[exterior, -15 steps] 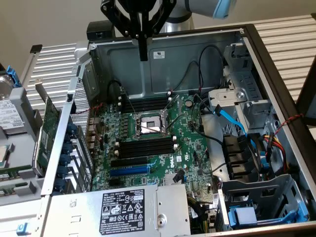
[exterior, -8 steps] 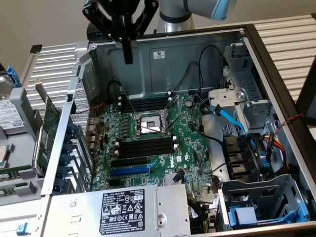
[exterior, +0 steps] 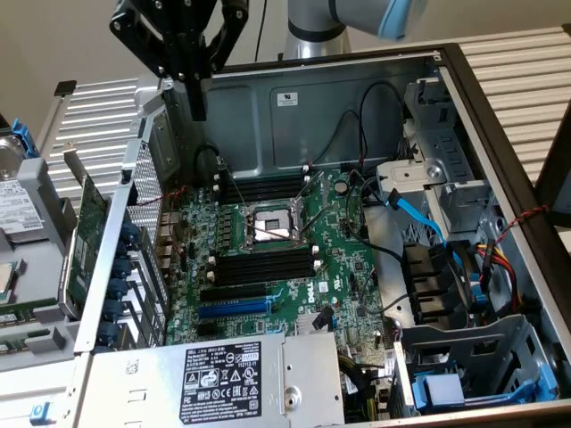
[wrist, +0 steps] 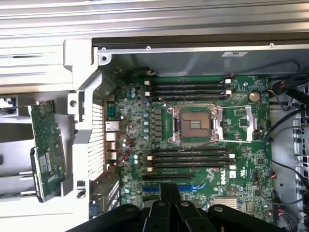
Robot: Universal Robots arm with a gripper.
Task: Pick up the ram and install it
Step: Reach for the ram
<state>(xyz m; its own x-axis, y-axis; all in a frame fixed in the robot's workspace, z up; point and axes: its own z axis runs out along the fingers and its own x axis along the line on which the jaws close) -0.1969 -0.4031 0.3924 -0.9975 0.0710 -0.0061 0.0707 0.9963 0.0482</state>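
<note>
You're looking into an open grey sheet-metal case (exterior: 357, 89) with a flat green motherboard (exterior: 343, 259) on its floor. Long black plastic memory slots (exterior: 264, 264) with white end clips lie in two banks, either side of the square silver processor socket (exterior: 270, 225). White "DELL" lettering (wrist: 227, 180) sits on the board; the boxy silver power supply (exterior: 312, 374) carries a black label (exterior: 223, 374), its white print too small to read. Your black pincer (exterior: 197, 112) hangs clenched above the case's corner at the exterior view's left, holding and touching nothing. What looks like the ram (exterior: 31, 314), a narrow dark-green strip, lies outside the case at the exterior view's lower left, near the larger green expansion card (exterior: 82, 241); you can't be sure of it.
</note>
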